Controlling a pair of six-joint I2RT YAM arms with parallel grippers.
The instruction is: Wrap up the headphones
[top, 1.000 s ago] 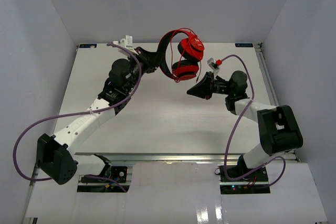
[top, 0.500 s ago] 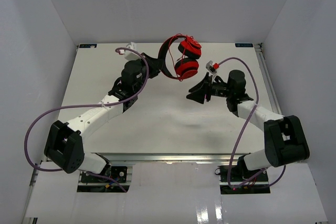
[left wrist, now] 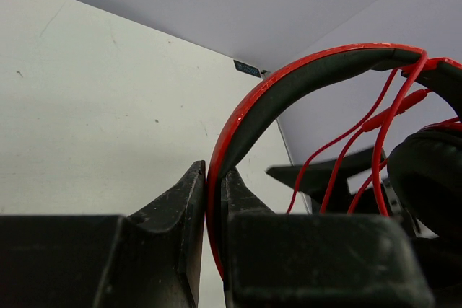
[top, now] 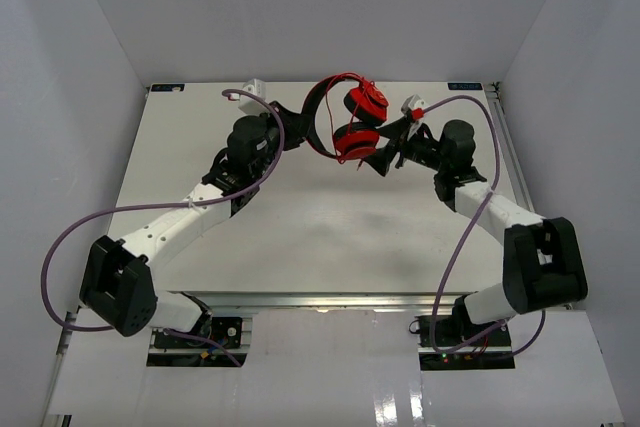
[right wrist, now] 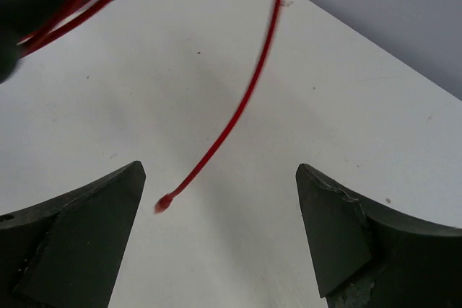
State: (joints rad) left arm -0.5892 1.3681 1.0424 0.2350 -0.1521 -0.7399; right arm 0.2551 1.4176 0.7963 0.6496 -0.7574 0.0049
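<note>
Above the table's [top: 300, 217] far middle, the headphones [top: 355, 139] hang clear of the surface, with the left gripper [left wrist: 214, 174] clamped on the headband. Just right of them the right gripper [right wrist: 220, 171] gapes wide. The loose cord [right wrist: 245, 99] dangles between its fingers, touching neither.

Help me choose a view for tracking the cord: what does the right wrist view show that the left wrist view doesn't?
Only the right wrist view: the cord with its free tip dangling at the right gripper, whose jaws stand wide open, holding nothing. Only the left wrist view: the left gripper, jaws shut on the red headband, plus a black ear pad. Both: red cord strands and the white table.
</note>
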